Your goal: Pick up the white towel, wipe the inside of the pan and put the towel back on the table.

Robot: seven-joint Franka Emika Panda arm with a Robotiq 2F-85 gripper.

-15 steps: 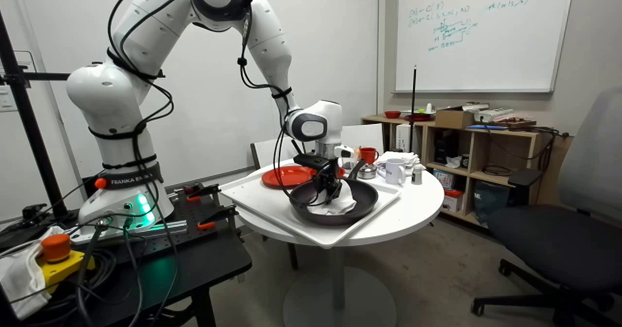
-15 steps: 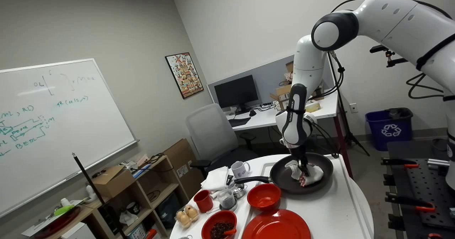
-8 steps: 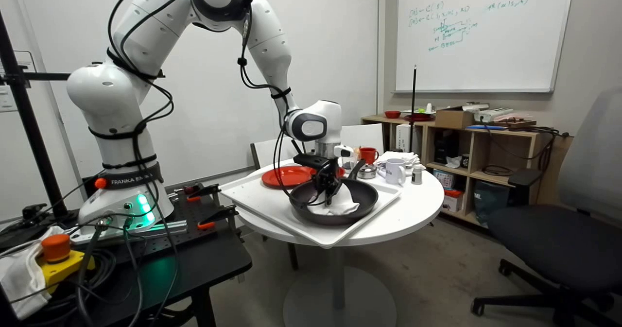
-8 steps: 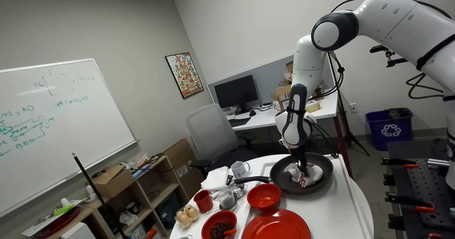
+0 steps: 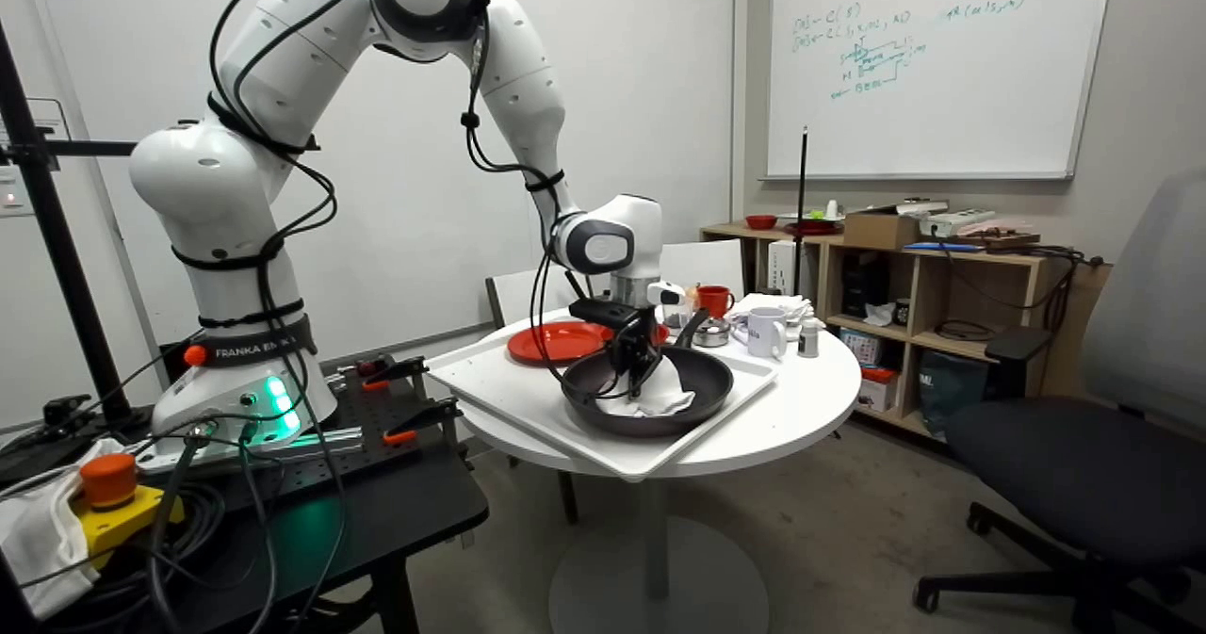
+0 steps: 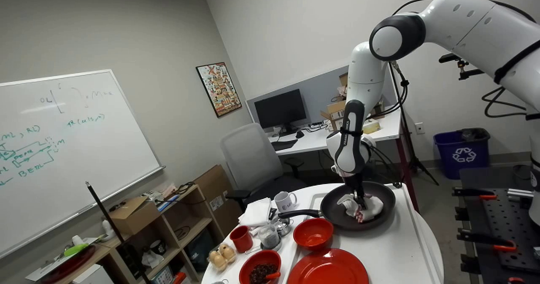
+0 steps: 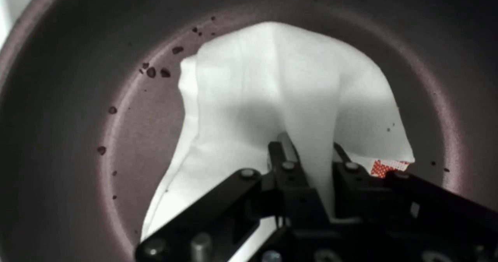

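The white towel lies rumpled inside the black pan; both also show in the other exterior picture, towel and pan. In the wrist view the towel covers much of the pan floor, with a red patterned patch at one corner. My gripper points down into the pan, its fingers closed on a raised fold of the towel. The fingertips are partly hidden by cloth. Dark bits lie on the pan beside the towel. The pan rests on the round white table's tray.
The white tray bears the pan and a red plate. A red bowl stands by the pan handle. A white mug, folded white cloths, a red mug and eggs stand nearby.
My gripper and the towel have shifted only slightly within the pan, and the towel's folds have changed a little. The pan and the other dishes have not moved.
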